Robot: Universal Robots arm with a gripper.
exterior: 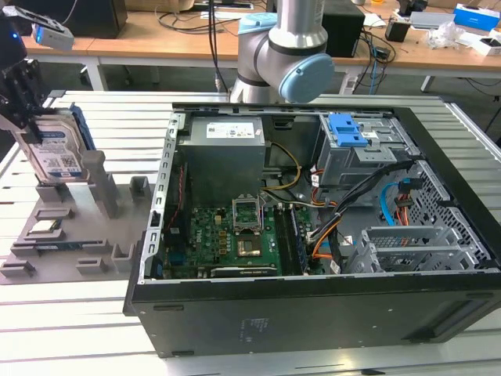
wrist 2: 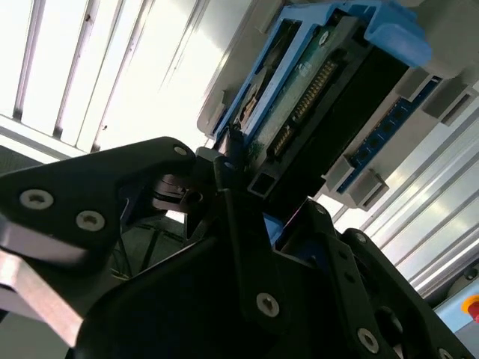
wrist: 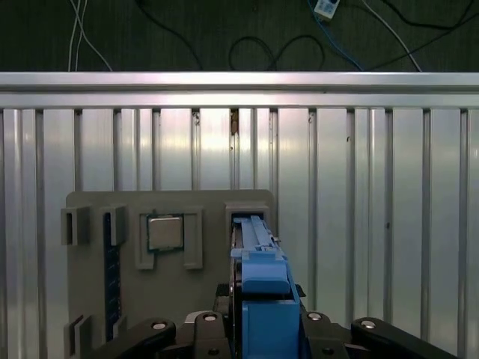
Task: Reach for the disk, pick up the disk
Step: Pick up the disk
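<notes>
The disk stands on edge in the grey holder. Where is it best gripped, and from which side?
Grip the disk by its two broad faces near the top edge, coming straight down from above: the holder holds its lower part, leaving the top free. The gripper is at that edge.

The flat rectangular silver-grey metal hard drive [exterior: 56,153] stood upright on edge in a grey slotted tray [exterior: 86,235] at the exterior view's left. Its white-and-blue label [exterior: 59,162] faced outward, and a blue plastic bracket [exterior: 81,129] ran along one side.

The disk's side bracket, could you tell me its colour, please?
Blue; the bracket shows best in the first wrist view.
</notes>
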